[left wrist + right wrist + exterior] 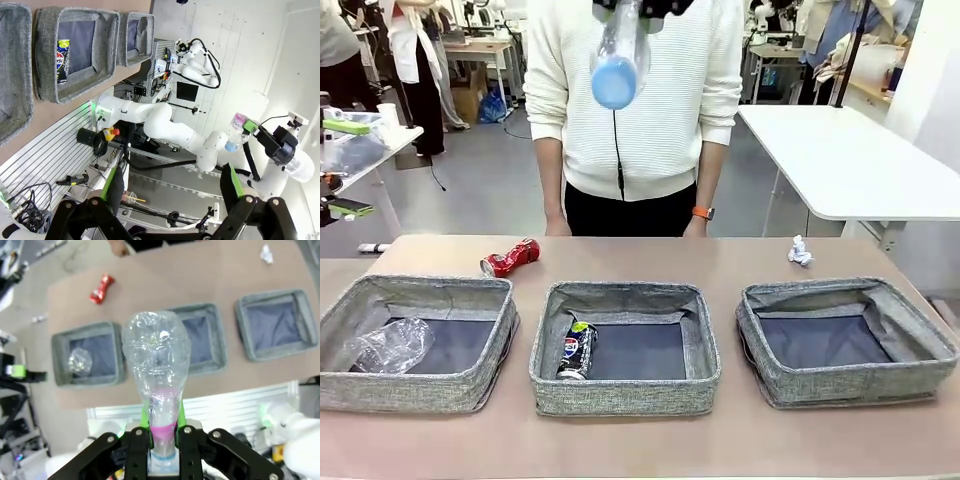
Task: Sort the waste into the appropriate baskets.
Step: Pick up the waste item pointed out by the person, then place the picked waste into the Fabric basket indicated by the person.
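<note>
Pinches clear plastic bottle with blue cap [156, 355] by neck in right gripper [162, 426], high over table [150, 282]; holds left gripper [171, 176] spread, empty.

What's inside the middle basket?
The middle basket holds one dark logo can along its left wall. From the front, its near wall hides the bottom's front strip.

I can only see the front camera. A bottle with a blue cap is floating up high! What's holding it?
Observer: The right gripper; its fingers are shut on the clear bottle near the cap end.
Operator: Does it have a label?
Observer: Yes, a pink band where the fingers pinch it.
Operator: And the other arm?
Observer: The left gripper is open, holding nothing.
</note>
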You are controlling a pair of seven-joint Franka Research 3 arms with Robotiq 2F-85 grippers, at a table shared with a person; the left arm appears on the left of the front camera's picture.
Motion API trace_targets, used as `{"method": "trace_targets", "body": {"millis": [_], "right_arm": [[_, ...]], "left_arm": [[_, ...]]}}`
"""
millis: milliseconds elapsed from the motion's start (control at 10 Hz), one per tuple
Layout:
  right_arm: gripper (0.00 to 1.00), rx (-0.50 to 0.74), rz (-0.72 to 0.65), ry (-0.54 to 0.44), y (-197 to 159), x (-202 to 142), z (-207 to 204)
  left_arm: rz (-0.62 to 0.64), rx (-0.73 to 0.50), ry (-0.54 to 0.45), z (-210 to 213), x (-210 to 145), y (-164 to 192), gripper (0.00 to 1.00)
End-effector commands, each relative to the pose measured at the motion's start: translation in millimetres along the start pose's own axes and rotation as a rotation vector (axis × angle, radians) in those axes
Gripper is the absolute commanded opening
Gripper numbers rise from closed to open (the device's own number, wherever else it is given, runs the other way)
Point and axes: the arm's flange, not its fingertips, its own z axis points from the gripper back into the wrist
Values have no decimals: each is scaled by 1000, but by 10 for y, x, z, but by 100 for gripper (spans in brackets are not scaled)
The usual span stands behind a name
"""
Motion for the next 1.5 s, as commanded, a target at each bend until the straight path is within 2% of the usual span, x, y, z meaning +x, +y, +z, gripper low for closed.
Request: {"method": "trace_targets", "body": {"millis": [0, 300, 400, 1400], "right_arm": [[20, -54, 13, 50, 125, 13, 18], [20, -120, -1, -10, 178, 53, -118], [20, -60, 23, 45, 74, 19, -148], [20, -60, 23, 45, 74, 19, -148]], "left_arm": [[-19, -17, 4, 10, -3, -19, 100], [-19, -17, 4, 10, -3, -19, 100], [-19, -17, 4, 10, -3, -19, 100], [-19, -17, 4, 10, -3, -19, 100]]}}
